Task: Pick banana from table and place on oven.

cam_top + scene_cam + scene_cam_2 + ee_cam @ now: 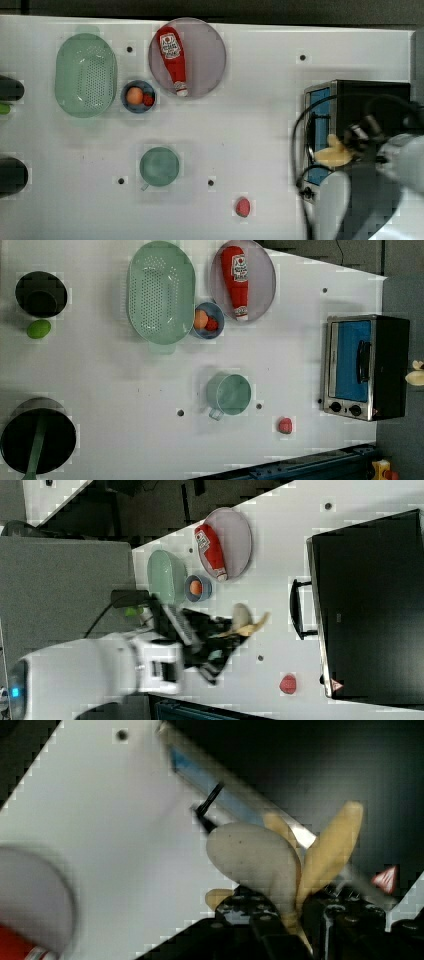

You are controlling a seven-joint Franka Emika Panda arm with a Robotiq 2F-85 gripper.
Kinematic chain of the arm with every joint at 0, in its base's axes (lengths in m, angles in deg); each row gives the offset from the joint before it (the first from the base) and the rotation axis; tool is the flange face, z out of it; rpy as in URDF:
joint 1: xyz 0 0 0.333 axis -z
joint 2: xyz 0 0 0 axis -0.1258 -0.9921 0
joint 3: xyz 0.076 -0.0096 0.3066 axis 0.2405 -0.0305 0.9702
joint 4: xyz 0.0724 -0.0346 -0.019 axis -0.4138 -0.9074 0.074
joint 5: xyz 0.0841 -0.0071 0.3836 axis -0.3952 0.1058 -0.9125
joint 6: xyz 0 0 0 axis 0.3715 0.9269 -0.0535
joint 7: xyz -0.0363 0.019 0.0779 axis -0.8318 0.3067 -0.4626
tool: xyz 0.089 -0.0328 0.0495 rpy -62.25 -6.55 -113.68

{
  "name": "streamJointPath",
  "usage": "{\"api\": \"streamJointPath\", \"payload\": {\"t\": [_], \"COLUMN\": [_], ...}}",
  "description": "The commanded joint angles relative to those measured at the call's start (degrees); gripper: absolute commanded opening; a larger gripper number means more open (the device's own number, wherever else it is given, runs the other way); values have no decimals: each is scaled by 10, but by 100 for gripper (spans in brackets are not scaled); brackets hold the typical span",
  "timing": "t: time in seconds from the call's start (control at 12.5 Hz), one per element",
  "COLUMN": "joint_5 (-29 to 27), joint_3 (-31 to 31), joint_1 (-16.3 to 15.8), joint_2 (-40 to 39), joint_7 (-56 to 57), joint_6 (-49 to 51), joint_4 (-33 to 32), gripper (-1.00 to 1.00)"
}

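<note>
A: Banana, where?

B: Banana [327,852] is pinched in my pincer [295,915], jaws pressed on its lower part, peel flaps sticking out past the fingertips. In the top view the banana [334,154] sits just off my pincer [356,145] on the top view's left, up in the air, over the oven's [372,95] front edge.

A: Touching the oven?

B: Can't tell contact. In the right view the banana [246,625] and pincer [220,635] hang over the white table [280,585], short of the oven's handle [296,609], on the right view's left of the black oven top [370,605]. Wrist view shows the oven's blue glass door [235,800] and dark top behind the fruit.

A: Left view?

B: Pale banana bits [415,376] at the left view's right edge, just past the oven [367,367].

A: Rest of the table, quick.

B: Top view: red lump [243,206] near the bottom edge, well apart from the oven. Green cup [159,167] mid-table. Small blue bowl [127,102] with an orange ball [134,95] and a red piece [148,99], just beside the green colander [86,75]. Ketchup bottle [172,59] lying on the grey plate [207,55]. Left view adds a lime [38,329] and two black pots [41,294] at the left view's left.
</note>
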Motion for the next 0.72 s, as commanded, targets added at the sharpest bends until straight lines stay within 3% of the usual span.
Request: {"api": "streamJointPath", "payload": {"t": [0.08,0.48,0.56,0.72], "joint_5": [2,2,2,2], "joint_3": [-35,-84,-85,-86], "joint_1": [-3,-2,-2,-2], "joint_2": [-54,-161,-169,-180], "joint_7": [159,286,289,289], "joint_6": [-17,-46,-46,-45], "joint_4": [24,77,78,76], "gripper": [-64,-64,-57,-15]}}
